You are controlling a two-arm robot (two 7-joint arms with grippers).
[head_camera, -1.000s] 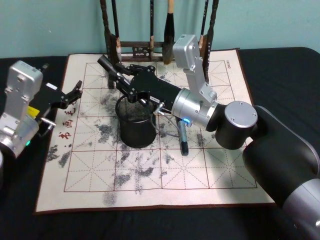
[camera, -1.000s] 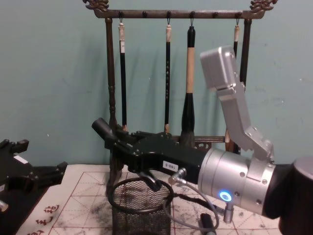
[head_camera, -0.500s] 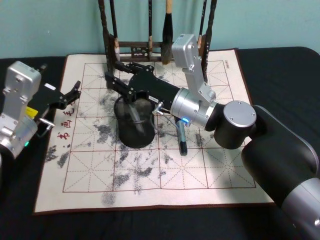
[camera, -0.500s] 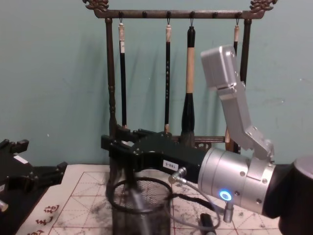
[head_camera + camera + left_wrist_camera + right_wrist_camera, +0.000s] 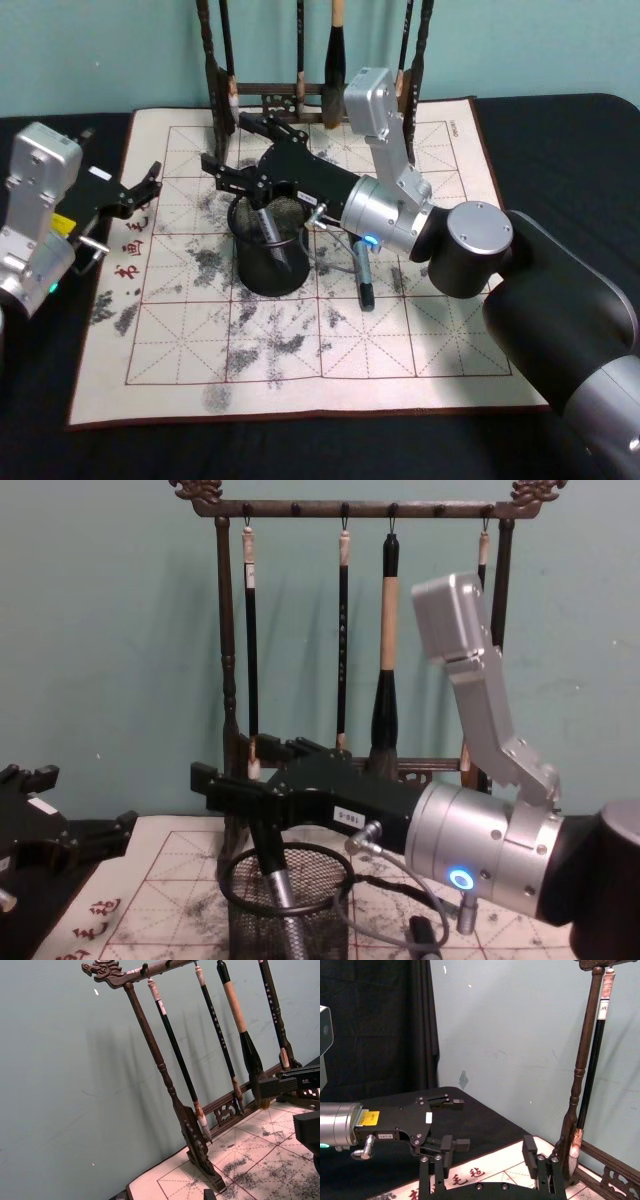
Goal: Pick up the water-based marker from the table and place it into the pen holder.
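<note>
The round black wire-mesh pen holder stands on a cream felt writing mat with a red grid and ink smudges, spread over the black-draped table. The grey-barrelled water-based marker leans inside the holder, its upper end well above the rim. Just above the holder hangs the right tool, jaws spread wide, gripping nothing. Behind the holder rises a dark wooden brush rack. Just right of the holder lies what looks like a second dark pen. The left tool sits well left of the holder, fingers parted and empty.
</note>
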